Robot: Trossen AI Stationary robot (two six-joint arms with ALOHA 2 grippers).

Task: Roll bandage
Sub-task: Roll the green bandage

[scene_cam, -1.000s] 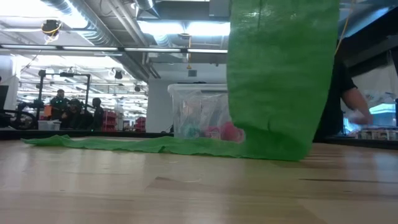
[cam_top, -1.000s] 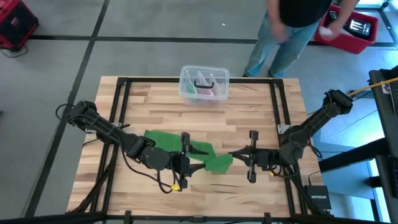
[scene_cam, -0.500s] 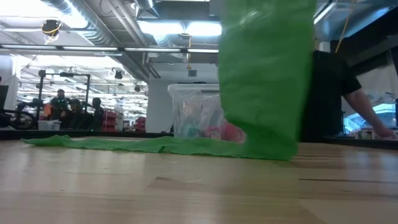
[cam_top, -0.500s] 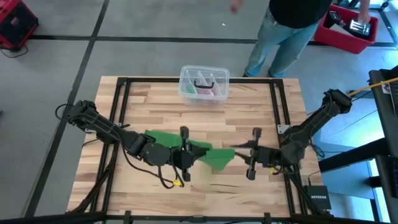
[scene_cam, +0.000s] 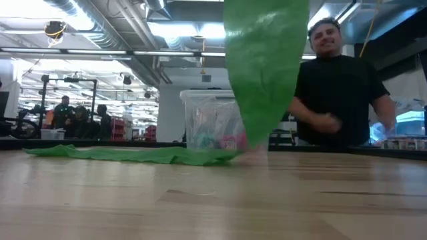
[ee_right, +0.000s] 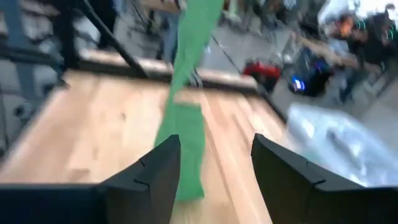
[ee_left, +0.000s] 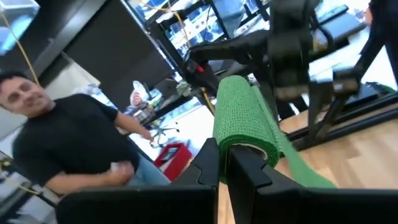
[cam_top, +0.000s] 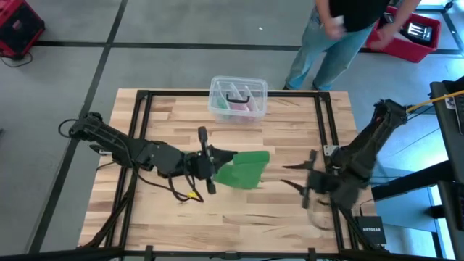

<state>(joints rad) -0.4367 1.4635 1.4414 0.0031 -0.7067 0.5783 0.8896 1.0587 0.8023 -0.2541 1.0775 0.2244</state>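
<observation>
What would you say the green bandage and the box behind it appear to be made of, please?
The bandage looks like soft, matte, knitted elastic fabric: an open mesh weave shows in the left wrist view, and it drapes limply. The box seems to be clear, glossy plastic, since its contents show through the walls.

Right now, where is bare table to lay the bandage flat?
Bare wood between the bandage and right gripper, and along the near edge. Crowded at the left gripper and by the clear box at the far edge.

Apparently our big open workshop: bare ceiling ducts (scene_cam: 100,20), strip lights (scene_cam: 193,30), grey concrete floor (cam_top: 181,29).
</observation>
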